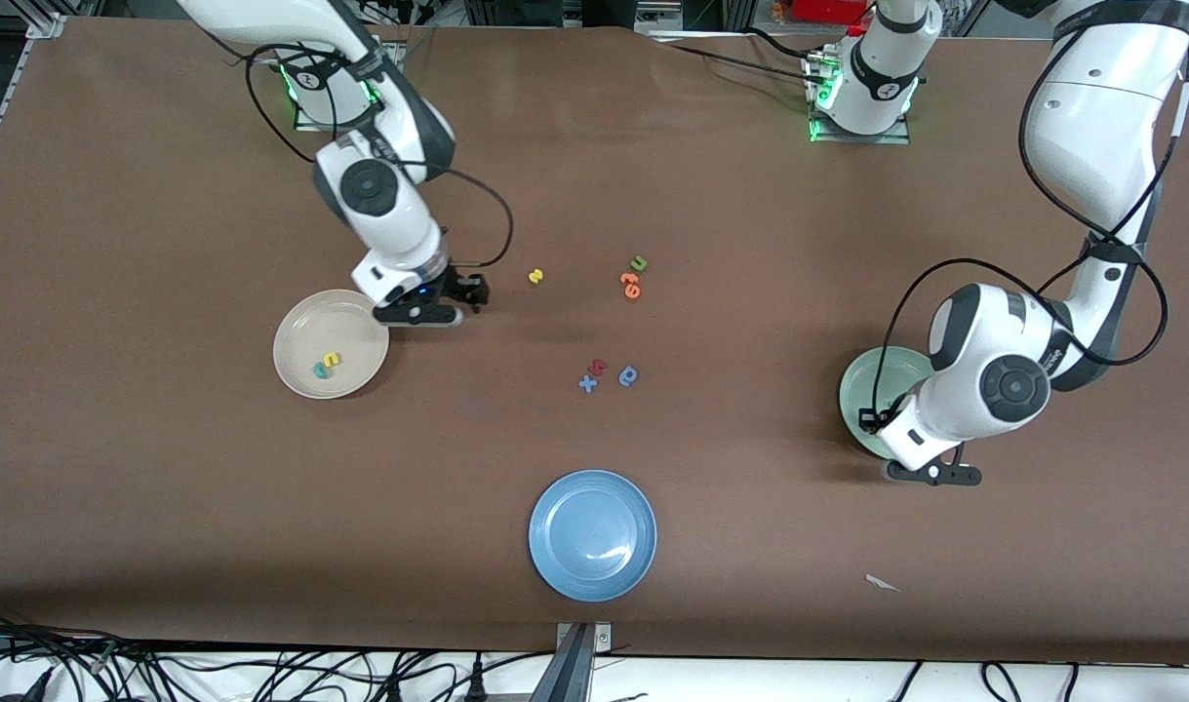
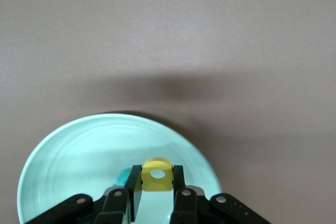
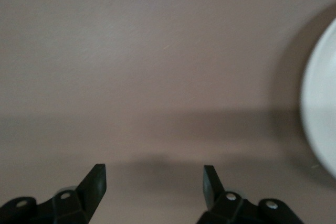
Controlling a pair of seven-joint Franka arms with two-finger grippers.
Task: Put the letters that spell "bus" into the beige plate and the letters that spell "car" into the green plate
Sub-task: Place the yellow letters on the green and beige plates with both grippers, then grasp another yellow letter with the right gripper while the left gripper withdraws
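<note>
— Where's the yellow letter (image 2: 157, 174)?
— Pinched between the left gripper's (image 2: 157, 195) fingers, over the green plate (image 2: 68, 156), a teal letter (image 2: 123, 177) beside them.
— The right gripper (image 3: 155, 182)?
— Fingers spread, empty, over bare table beside the beige plate (image 1: 301, 341), which holds two letters.

Matt brown table cover (image 1: 750, 507); glossy blue plate (image 1: 555, 565); foam-like letters.

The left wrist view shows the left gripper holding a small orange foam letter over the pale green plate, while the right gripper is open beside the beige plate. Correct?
Not quite: the small foam letter is yellow, as the left wrist view shows. The left gripper does hold it over the pale green plate, and the right gripper is open beside the beige plate.
</note>
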